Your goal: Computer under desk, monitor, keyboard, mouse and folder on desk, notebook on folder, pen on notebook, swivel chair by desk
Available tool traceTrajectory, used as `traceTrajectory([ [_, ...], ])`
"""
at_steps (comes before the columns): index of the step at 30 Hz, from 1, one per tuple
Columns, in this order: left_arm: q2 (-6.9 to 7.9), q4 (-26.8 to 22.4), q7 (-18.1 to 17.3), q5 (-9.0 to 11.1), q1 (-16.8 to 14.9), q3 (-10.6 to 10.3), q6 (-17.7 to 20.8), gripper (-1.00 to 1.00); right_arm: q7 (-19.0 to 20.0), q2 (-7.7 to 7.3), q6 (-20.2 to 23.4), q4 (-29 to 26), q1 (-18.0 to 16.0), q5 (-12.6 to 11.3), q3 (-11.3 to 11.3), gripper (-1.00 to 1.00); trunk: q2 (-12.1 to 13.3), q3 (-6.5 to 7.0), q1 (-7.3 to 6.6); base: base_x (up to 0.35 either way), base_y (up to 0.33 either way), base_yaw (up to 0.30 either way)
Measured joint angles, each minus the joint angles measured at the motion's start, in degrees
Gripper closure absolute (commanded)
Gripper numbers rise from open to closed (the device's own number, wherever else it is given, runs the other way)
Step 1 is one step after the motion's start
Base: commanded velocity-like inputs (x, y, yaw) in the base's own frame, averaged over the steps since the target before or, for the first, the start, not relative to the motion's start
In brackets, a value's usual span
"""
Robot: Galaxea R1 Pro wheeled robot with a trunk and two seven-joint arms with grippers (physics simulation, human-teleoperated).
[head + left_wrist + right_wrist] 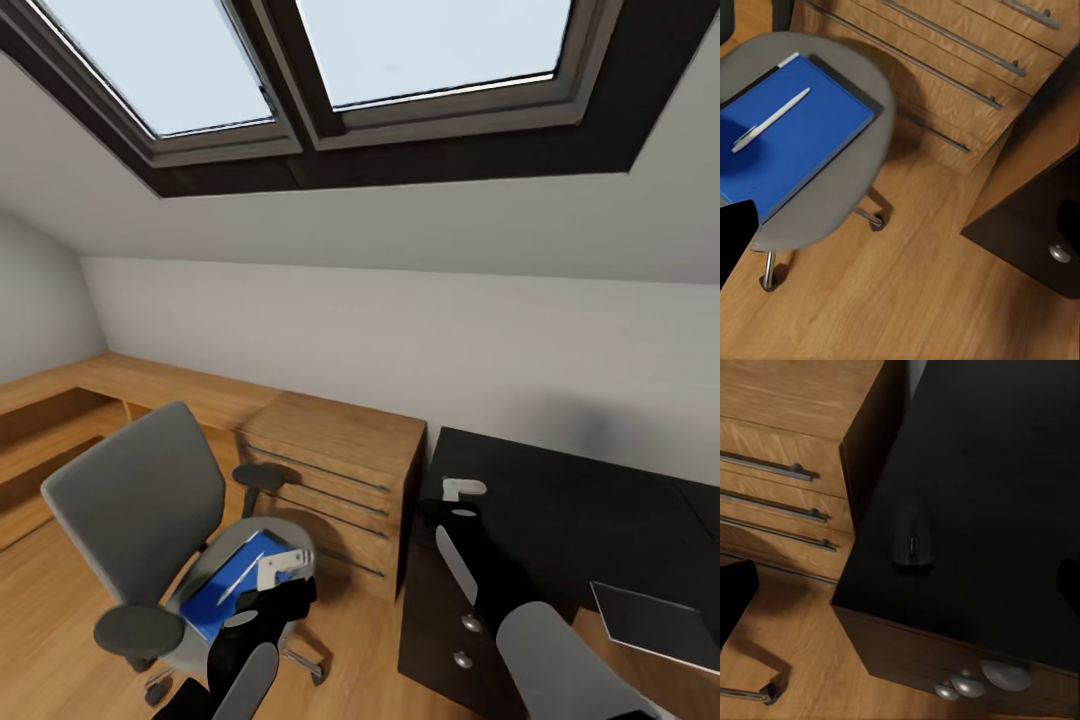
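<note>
While the robot faces a corner under a sloped ceiling with two skylights (pixel 300 60), the swivel chair (pixel 140 520) stands on the wood floor at the left of the head view, beside a light-wood drawer unit (pixel 335 480) with long bar handles. The blue folder (pixel 787 142) lies flat on the grey seat, with the pen (pixel 771 118) resting diagonally on its cover; a thin dark edge shows along one side of the folder (whether this is the notebook cannot be told). The left gripper (pixel 270 590) hangs just above the folder's near end; in the left wrist view two dark fingertips enter at opposite frame edges, so it is open, and nothing is seen in its grasp. The right gripper (pixel 450 500) is over the front corner of the black cabinet (pixel 1005 472), whose front carries round metal knobs. A dark mouse (pixel 913 540) rests on the cabinet top near that edge, free of the fingers; the right gripper is likewise open. No legible writing or brand marking appears on any surface.
</note>
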Motion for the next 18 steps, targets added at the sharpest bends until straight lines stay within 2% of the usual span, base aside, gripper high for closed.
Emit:
traceTrajectory([
  [8,0.05,0.1,-0.1,-0.1,0.0,0.0,0.0,-1.0,0.5,-0.03,-1.1,2.7,0.0,0.1,0.1,-1.0,0.0,0.0,0.0,0.331,0.076,0.0],
  [13,0.06,0.1,-0.1,-0.1,0.0,0.0,0.0,-1.0,1.6,0.02,-10.3,10.6,0.0,0.4,0.7,-1.0,0.0,0.0,0.0,0.307,0.11,0.0],
  [16,0.11,0.1,-0.1,0.0,0.0,0.1,0.0,-1.0,4.3,-0.06,-15.1,15.0,-0.1,0.4,2.0,-1.0,0.0,-0.01,0.03,0.103,0.03,0.0],
  [18,0.09,0.0,-0.1,0.1,0.0,0.1,0.0,-1.0,4.8,-0.15,-16.7,17.4,-0.2,0.4,2.2,-1.0,0.0,0.0,0.03,0.027,0.008,0.0],
])
